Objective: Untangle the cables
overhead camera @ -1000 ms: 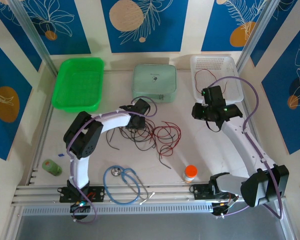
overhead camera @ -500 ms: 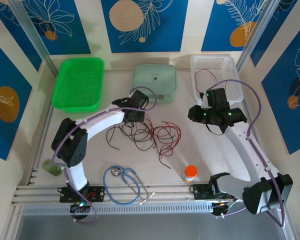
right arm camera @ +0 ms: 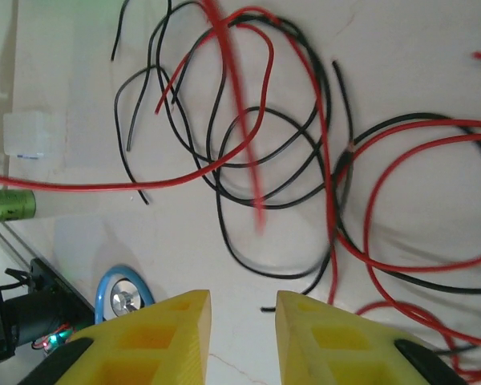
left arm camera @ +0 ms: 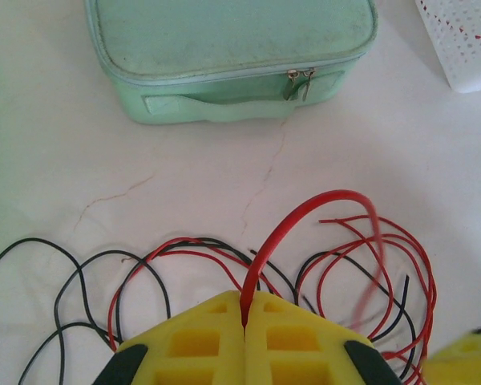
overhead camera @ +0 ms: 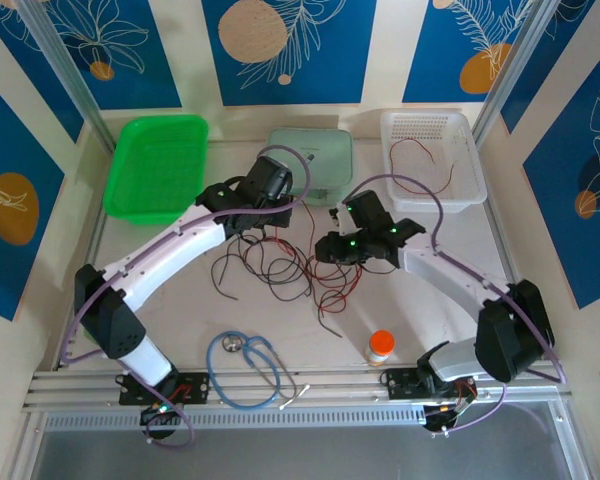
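Both arms have swung in over the thin red and black wires (overhead camera: 280,262) tangled on the counter (overhead camera: 420,330). The left hand (left arm camera: 244,303) pinches 1 red strand (left arm camera: 301,212), and the right hand (right arm camera: 242,309) hangs part-open and empty. The wire looks light and limp, best gripped near a loose end.

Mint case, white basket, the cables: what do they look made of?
Mint case: probably coated fabric or faux leather, matte; stitched zip edge, soft handle. White basket: likely rigid plastic; moulded perforated walls. Cables: thin wire in smooth red or black insulation, plastic-looking, bending in loose loops.
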`<state>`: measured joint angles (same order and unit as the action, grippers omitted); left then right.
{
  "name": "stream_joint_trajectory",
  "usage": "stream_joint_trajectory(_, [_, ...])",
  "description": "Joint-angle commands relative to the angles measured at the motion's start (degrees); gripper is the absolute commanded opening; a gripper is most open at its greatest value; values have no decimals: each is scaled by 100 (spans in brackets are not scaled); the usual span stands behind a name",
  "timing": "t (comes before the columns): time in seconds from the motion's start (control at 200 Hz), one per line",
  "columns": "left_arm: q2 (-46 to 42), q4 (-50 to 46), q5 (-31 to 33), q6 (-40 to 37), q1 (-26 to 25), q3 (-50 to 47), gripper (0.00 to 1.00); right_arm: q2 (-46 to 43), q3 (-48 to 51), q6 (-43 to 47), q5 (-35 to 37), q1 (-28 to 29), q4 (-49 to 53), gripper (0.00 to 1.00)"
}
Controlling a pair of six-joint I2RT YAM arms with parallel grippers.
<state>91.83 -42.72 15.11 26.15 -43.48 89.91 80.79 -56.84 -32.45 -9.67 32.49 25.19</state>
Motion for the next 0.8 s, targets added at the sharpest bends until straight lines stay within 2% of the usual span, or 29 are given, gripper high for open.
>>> stream_joint_trajectory(0.0, [-310,-289,28,-179,-59,309,0,222,33,-209,-256,212,-843,32])
stream_joint_trajectory(0.215, [-516,-305,-86,-261,-82,624,0,696,60,-432,56,422,-1218,37])
stream_joint_trajectory(0.32, [-530,-384,-84,-325,-103,927,0,706,313,-236,193,645,-1683,51])
stream_joint_trajectory(0.49, [-507,-603,94,-447,-195,1574,0,182,825,776,1298,1221,-2138,67])
stream_joint_trajectory(0.795, [-502,-541,18,-515,-339,2334,0,-1191,1760,1458,2062,1433,-3047,69])
